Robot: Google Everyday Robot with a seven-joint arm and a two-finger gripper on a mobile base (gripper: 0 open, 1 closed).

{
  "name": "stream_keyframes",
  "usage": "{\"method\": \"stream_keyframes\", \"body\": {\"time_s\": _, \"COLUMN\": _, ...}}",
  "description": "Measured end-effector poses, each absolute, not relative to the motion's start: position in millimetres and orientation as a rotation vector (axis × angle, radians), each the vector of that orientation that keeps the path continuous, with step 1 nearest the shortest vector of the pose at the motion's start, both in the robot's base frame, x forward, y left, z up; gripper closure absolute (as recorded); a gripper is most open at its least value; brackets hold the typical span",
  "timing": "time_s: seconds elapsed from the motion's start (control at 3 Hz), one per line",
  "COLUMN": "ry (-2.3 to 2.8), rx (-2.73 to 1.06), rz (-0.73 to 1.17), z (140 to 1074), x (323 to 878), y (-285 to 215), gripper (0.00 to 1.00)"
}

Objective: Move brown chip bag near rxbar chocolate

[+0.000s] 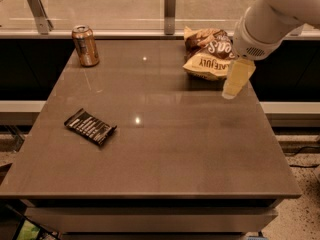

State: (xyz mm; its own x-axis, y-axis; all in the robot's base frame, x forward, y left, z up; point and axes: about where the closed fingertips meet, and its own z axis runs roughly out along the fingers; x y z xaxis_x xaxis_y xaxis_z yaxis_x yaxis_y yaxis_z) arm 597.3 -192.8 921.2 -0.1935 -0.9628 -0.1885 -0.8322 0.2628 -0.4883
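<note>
The brown chip bag [209,54], crinkled dark brown and cream-yellow, lies at the far right of the table top. The rxbar chocolate [90,126], a small flat black wrapper with white print, lies at the near left, far from the bag. My gripper [230,92] hangs from the white arm [265,26] at the right, just off the bag's near-right edge and a little above the table. It holds nothing that I can see.
A copper-coloured drink can [85,45] stands upright at the far left corner. The brown table [165,154] has a glass rail with metal posts [170,9] along its far edge. The right table edge is close to the gripper.
</note>
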Motion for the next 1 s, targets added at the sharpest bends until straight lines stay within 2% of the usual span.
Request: {"method": "stream_keyframes", "body": {"time_s": 1.0, "ry": 2.058, "rx": -1.543, "rz": -0.252, "z": 881, "x": 645, "y": -175, "gripper": 0.00}}
